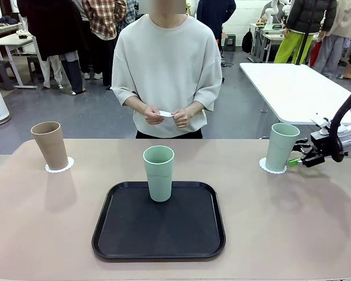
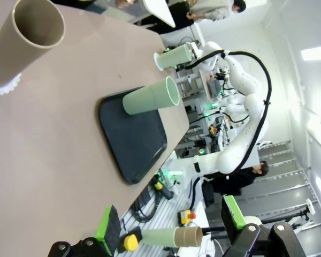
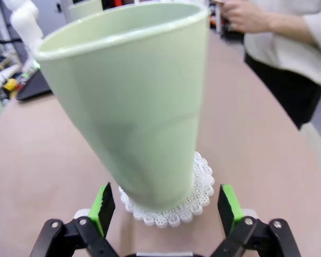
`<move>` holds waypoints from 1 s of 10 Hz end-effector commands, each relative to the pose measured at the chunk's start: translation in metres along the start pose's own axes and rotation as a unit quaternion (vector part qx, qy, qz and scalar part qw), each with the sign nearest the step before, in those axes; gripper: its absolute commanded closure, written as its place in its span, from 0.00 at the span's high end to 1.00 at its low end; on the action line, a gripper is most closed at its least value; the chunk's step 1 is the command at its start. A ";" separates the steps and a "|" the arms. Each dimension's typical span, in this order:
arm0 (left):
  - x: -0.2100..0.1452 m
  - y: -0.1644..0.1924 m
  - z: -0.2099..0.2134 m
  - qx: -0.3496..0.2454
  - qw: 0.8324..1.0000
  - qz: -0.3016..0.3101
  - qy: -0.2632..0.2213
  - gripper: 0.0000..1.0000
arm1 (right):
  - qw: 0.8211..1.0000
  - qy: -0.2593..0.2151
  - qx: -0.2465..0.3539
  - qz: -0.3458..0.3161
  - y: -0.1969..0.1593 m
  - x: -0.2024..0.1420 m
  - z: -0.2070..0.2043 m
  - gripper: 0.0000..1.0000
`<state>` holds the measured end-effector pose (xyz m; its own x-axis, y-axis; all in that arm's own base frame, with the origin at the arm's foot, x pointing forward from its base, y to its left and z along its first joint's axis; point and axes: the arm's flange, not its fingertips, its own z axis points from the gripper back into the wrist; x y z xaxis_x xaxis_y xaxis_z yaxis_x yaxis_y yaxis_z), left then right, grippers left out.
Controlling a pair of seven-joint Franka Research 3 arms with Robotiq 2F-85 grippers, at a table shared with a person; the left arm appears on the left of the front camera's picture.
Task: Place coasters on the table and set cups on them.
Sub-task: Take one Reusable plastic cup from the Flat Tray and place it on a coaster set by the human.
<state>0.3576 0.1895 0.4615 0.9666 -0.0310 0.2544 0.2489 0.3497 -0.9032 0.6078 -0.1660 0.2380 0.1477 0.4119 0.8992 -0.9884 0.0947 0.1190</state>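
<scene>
As far as the pictures show, two of the three cups are in their place. The brown cup (image 1: 50, 144) stands upright on the left coaster (image 1: 59, 165), at the left side of the table (image 1: 281, 234) near the far edge. The right green cup (image 1: 281, 147) stands upright on the right coaster (image 1: 264, 167), at the far right. In the right wrist view, the lacy edge of this coaster shows around the base of the cup.

Your right gripper (image 1: 298, 158) is just beside this cup, with the jaws wide on both sides of it. The green pads (image 3: 103, 202) are apart from the cup wall and hold nothing. Your left gripper (image 2: 170, 220) is also wide and empty. It looks across the table from the side of the brown cup and touches nothing.

One step is left. The middle green cup (image 1: 158, 173) stands on the black tray (image 1: 164, 234), not on a coaster. The person (image 1: 167, 70) at the far side holds a small white thing (image 1: 165, 113) between both hands. I judge that it is the third coaster, but it is too small to be sure. So one coaster must be laid on the table, and the last cup must go from the tray onto it. I would say the task is about two thirds done.
</scene>
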 end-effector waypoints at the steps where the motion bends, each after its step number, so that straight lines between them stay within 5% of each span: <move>1: -0.001 -0.002 0.001 -0.002 1.000 -0.003 -0.003 1.00 | 0.999 0.017 -0.017 -0.033 -0.013 -0.006 0.018 1.00; 3: -0.001 -0.002 0.001 -0.002 1.000 -0.003 -0.003 1.00 | 0.991 0.115 -0.023 -0.063 0.008 0.013 0.036 1.00; 7: -0.001 -0.002 0.001 -0.002 1.000 -0.003 -0.003 1.00 | 0.927 0.373 0.016 0.024 0.111 0.162 0.044 1.00; 10: -0.001 -0.002 0.001 -0.002 1.000 -0.003 -0.003 1.00 | 0.886 0.460 0.021 0.045 0.157 0.245 0.035 1.00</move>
<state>0.3577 0.1892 0.4616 0.9665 -0.0316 0.2546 0.2493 0.3499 -0.9030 0.4956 -0.0922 0.4950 0.0025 0.9740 0.2265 -0.9950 -0.0202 0.0980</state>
